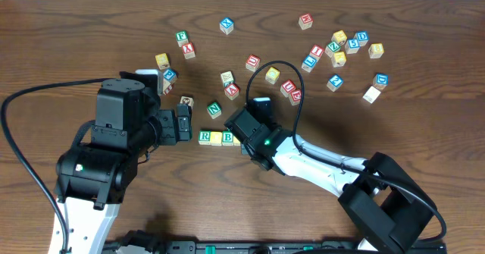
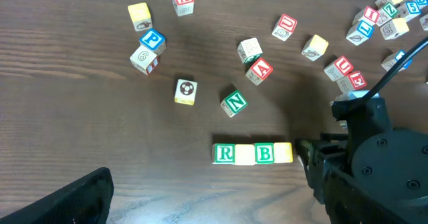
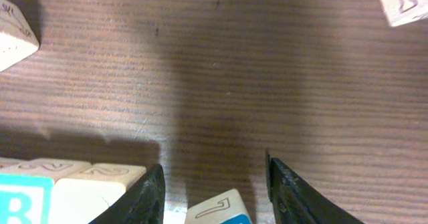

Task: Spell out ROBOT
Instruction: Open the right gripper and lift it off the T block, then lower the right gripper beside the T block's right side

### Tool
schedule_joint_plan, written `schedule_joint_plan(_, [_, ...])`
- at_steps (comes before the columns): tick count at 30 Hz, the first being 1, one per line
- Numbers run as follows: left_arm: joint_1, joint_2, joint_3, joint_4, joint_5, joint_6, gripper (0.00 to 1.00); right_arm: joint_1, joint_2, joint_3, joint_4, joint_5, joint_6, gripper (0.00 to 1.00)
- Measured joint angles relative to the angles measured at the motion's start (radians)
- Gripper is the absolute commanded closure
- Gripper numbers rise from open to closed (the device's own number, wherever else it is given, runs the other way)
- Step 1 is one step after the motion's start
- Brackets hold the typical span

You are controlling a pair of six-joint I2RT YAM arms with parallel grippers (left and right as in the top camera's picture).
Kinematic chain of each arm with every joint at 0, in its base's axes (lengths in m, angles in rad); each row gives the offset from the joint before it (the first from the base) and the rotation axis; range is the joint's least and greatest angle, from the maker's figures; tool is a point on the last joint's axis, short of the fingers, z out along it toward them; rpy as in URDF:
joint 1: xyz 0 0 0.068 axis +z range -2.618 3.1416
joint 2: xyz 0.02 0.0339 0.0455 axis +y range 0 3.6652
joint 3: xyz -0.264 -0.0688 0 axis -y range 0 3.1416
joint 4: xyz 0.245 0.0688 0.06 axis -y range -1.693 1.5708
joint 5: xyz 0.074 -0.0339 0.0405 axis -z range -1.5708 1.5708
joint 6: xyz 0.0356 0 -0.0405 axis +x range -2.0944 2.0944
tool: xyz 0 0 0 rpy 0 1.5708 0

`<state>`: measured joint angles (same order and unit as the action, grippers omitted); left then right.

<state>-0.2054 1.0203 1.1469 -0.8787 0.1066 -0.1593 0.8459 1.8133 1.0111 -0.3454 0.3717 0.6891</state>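
On table (image 2: pixel 80 117): R block (image 2: pixel 225 153), B block (image 2: pixel 265 153)

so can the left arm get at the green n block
Probably yes: the green n block sits alone on bare wood near the left fingers, apart from the row, and the right arm is at the row's far end.
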Motion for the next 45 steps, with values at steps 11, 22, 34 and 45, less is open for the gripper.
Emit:
schedule_joint_plan(11, [0.000,0.000,0.000,0.000,0.000,0.000,0.02,-0.038,0.000,0.000,0.013,0.056,0.003,0.75])
schedule_joint_plan(22, [0.000,0.000,0.000,0.000,0.000,0.000,0.02,-0.104,0.000,-0.001,-0.169,0.056,0.012,0.99])
schedule_joint_plan(34, [0.000,0.000,0.000,0.000,0.000,0.000,0.02,-0.039,-0.017,-0.003,-0.338,0.008,0.105,0.99])
schedule_joint_plan(45, [0.000,0.000,0.000,0.000,0.000,0.000,0.02,0.029,-0.018,-0.003,-0.254,-0.008,0.115,0.99])
